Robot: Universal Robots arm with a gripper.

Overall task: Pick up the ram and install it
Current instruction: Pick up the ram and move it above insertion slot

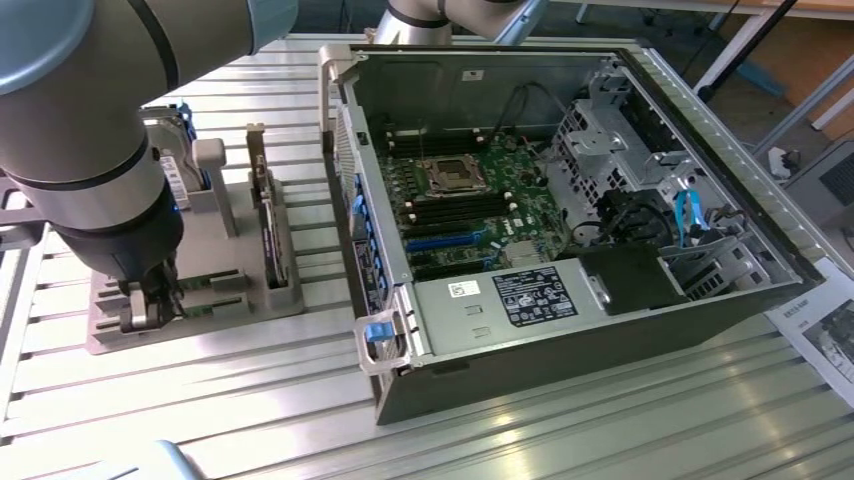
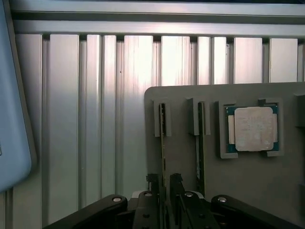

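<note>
Two alike ram strips stand on edge in slots of a grey holder. In the wrist view my gripper is open. Its dark fingers straddle the middle of one ram, with a small gap on each side. The other ram stands in the neighbouring slot, apart from the fingers. In the exterior view my gripper is lowered onto the holder at the exterior view's left, beside the open computer case. The case's motherboard lies exposed.
A square silver processor chip sits in its recess on the holder beyond the second strip. A tall dark expansion card stands upright in the holder between my arm and the case. The ribbed metal table runs all around.
</note>
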